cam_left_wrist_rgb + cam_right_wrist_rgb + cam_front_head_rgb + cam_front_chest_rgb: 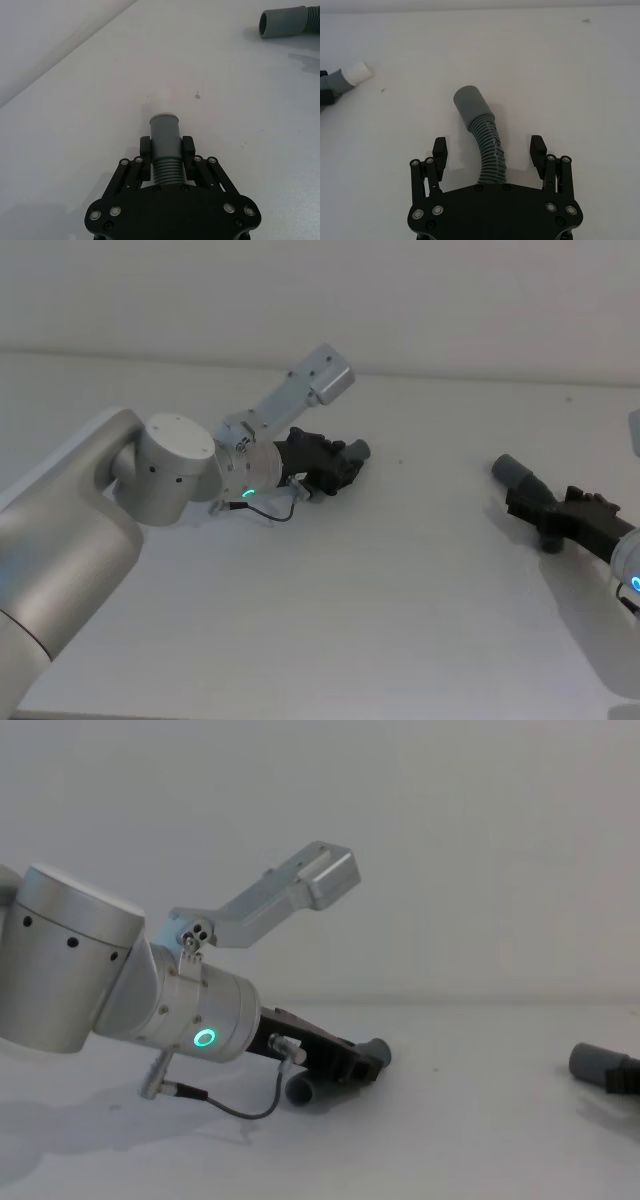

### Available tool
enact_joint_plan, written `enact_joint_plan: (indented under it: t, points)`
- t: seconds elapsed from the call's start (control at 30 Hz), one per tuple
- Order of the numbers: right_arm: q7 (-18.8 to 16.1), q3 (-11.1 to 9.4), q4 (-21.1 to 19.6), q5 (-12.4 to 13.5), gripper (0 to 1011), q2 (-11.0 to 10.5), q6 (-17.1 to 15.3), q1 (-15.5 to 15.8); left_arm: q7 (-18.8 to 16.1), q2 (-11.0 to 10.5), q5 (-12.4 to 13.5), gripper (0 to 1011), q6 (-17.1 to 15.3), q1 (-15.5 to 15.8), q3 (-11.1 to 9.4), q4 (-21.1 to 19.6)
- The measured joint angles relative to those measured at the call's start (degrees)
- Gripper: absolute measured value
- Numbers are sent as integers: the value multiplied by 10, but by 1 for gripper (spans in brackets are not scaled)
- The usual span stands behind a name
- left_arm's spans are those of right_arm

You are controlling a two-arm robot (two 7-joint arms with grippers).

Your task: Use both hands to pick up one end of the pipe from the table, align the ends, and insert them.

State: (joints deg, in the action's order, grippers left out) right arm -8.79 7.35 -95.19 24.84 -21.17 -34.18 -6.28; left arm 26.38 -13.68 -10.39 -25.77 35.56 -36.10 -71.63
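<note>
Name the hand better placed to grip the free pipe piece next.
The right hand: its open fingers straddle the free piece, while the left hand is shut on the white-tipped piece.

On the table [400, 620], at the left and somewhat far: left pincer [166, 145], low over the surface, closed around the left pipe piece [165, 131], fingers touching it on both sides, tip of the piece out past the fingers and toward the right. At the right, well apart from it: right pipe piece [470, 102] lying on the table, mouth turned to the far left. Right pincer [488, 145] around the near part of this piece, one finger on each side, both apart from it.
</note>
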Motion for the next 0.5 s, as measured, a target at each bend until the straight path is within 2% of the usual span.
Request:
enact_joint_plan:
  t: [0.3,0.4,0.43,0.5]
  points:
    - [0,6,14,-5,996,4,3,-8,0,0,0,356,0,0,0,0]
    - [0,6,16,-7,970,4,4,-9,0,0,0,356,0,0,0,0]
    - [1,7,18,-8,908,5,4,-10,0,0,0,356,0,0,0,0]
    - [1,7,19,-8,877,6,5,-11,0,0,0,356,0,0,0,0]
